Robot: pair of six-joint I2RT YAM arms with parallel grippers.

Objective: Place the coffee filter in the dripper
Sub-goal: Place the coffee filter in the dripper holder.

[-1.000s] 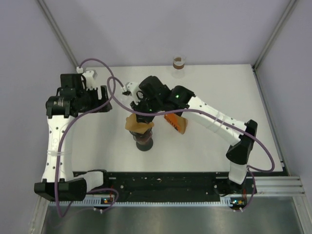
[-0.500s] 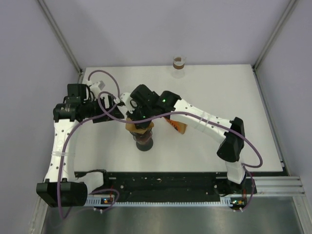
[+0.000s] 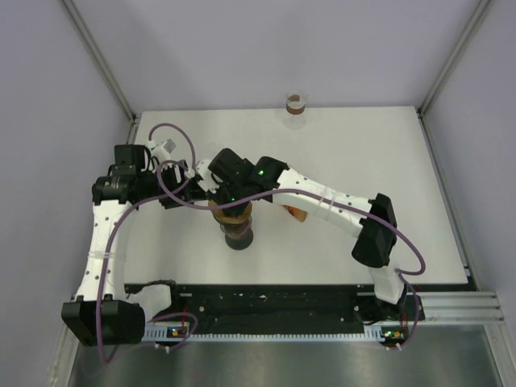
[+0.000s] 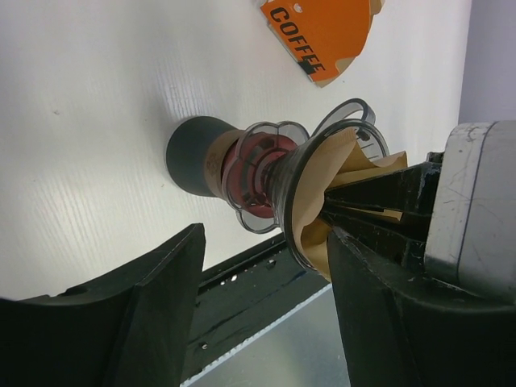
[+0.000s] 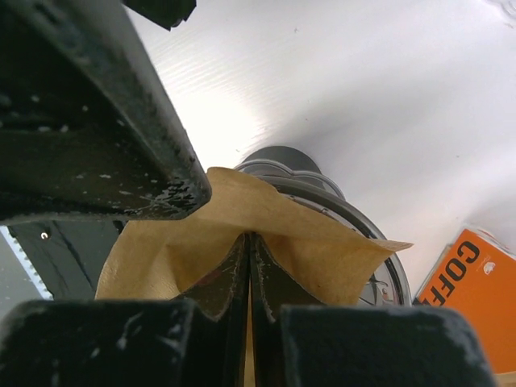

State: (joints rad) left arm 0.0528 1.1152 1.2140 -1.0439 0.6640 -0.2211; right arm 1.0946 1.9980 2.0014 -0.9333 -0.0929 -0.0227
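The right gripper (image 5: 247,242) is shut and pushing down on the brown paper coffee filter (image 5: 314,246), with its fingers pressed together and no paper between them. The filter's lower part sits inside the clear cone of the dripper (image 4: 278,173) and its upper edge flares above the rim. The gripper's fingers reach down into the cone.

The dripper stands on a red collar over a dark base (image 4: 193,153), upright on the white counter (image 3: 387,161) a little left of its middle.

In the top view the left gripper (image 4: 268,234) is at about 10 o'clock from the dripper, just beside it. Its jaws are apart and hold nothing.

An orange pack (image 4: 322,32) printed COFFEE lies flat near the dripper at about 3 o'clock. A small cup (image 3: 297,103) stands well apart at the far edge, near 1 o'clock.
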